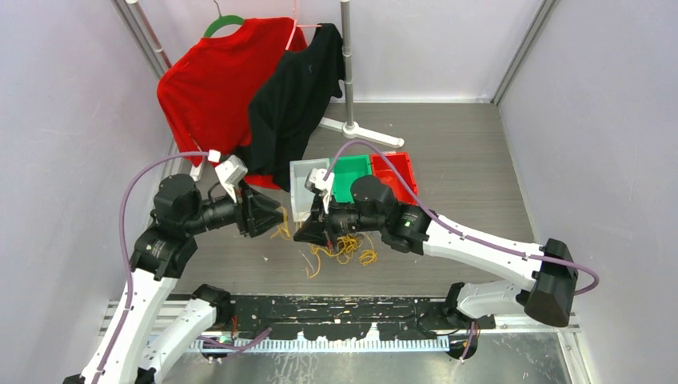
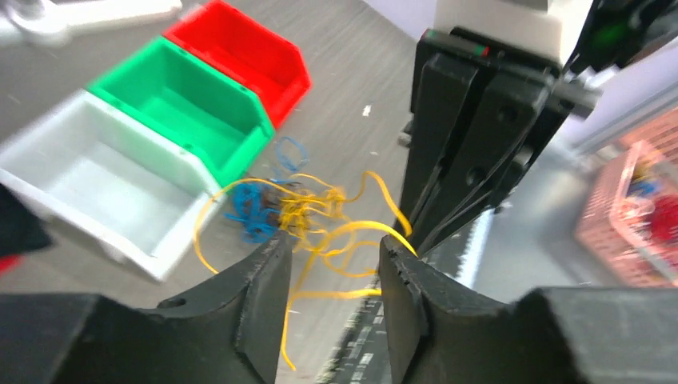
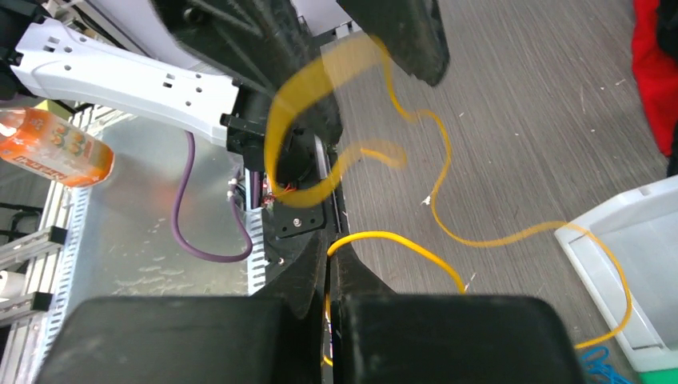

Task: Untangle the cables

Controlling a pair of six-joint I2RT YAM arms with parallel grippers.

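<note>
Right hand (image 3: 329,268) pinching yellow cables (image 2: 308,210) | left hand (image 2: 332,250) parted (strand passing between) | bins (image 2: 236,144) just behind

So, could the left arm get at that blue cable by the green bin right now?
Probably yes: the left arm has open jaws aimed at the blue cable just ahead. Only yellow cables tangled with it lie between.

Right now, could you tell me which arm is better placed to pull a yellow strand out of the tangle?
Right: the right gripper is shut on a yellow cable, while the left gripper stands open.
</note>
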